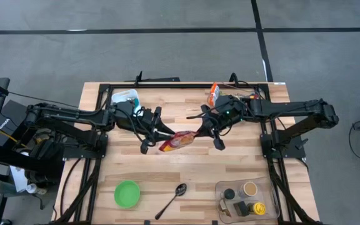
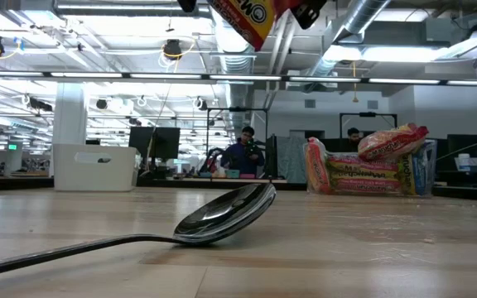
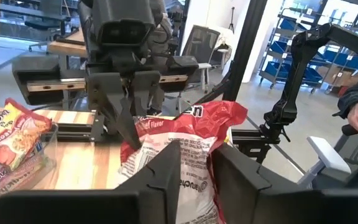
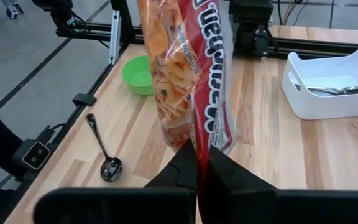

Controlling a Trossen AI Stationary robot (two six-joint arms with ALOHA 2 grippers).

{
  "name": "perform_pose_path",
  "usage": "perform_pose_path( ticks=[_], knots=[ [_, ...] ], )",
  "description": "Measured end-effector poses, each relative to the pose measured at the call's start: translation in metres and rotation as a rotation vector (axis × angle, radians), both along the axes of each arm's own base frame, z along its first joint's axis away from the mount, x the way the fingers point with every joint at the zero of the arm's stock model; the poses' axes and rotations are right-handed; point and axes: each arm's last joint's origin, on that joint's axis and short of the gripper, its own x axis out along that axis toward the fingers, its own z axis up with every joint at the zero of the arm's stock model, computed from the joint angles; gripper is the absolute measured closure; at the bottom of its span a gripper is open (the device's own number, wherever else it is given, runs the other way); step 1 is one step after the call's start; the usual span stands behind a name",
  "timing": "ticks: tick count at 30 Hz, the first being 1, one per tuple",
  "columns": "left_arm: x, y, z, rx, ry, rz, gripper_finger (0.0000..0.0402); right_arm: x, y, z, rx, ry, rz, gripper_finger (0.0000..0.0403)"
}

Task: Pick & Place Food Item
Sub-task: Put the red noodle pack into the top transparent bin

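Dark jointed arms, black angular pincers

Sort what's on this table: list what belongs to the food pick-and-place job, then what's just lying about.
In the job:
- red noodle packet, held up over the table's middle
- right gripper, shut on the packet's end
- left gripper, fingers either side of its other end

Lying about:
- green bowl
- spoon
- white bin with cutlery
- clear tray of small jars
- noodle packets at the far edge

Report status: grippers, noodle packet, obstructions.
Right gripper shut on noodle packet, held mid-air. Left gripper part open around it. Spoon, green bowl below, apart.
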Motion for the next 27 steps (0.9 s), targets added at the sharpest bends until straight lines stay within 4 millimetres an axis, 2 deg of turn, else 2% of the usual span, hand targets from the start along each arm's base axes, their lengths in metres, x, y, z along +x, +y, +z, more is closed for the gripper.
perform_pose_path(
  ticks=[6, 15, 27],
  knots=[
    [0.0, 0.0, 0.0, 0.0, -0.001, 0.001, 0.0297, 0.0, -0.008, 0.0, 0.022, 0.008, -0.044, 0.0402],
    [-0.011, 0.001, 0.006, -0.033, 0.019, 0.028, 0.0293, -0.002, -0.016, -0.002, 0.043, 0.041, -0.086, 0.0403],
    [-0.016, 0.017, 0.007, -0.039, 0.035, 0.116, 0.0293, -0.005, -0.033, -0.004, 0.129, 0.091, -0.207, 0.0403]
  ],
)
